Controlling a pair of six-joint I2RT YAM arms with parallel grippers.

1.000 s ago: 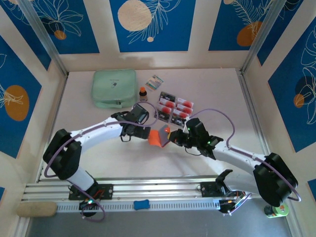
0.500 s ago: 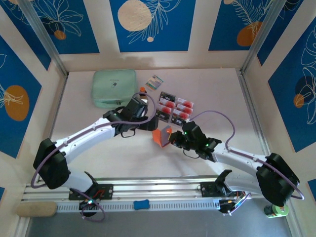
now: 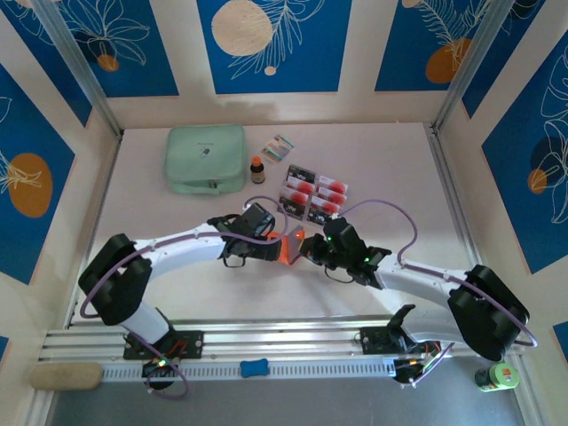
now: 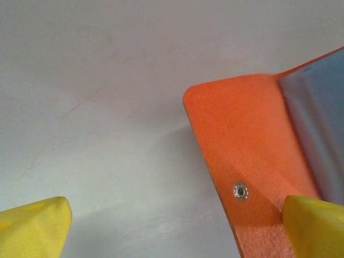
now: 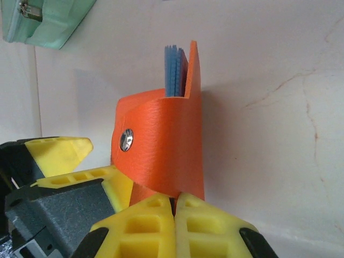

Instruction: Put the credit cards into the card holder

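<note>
From above, the card holder stands on edge at mid-desk, half unfolded, between the two arms. The left end effector is just to its left and the right end effector just to its right. The credit cards lie flat in a cluster just beyond it, a little nearer the right arm.

At the left wrist, the left end effector is spread wide. The holder's orange flap sits inside the gap, close against the right-hand finger, so a squeeze would likely catch that flap.

At the right wrist, the right end effector is pressed together, pinching the holder's lower edge, with its long side pointing straight away. Its blue pockets stand up at the top, and I see no card in them.
</note>
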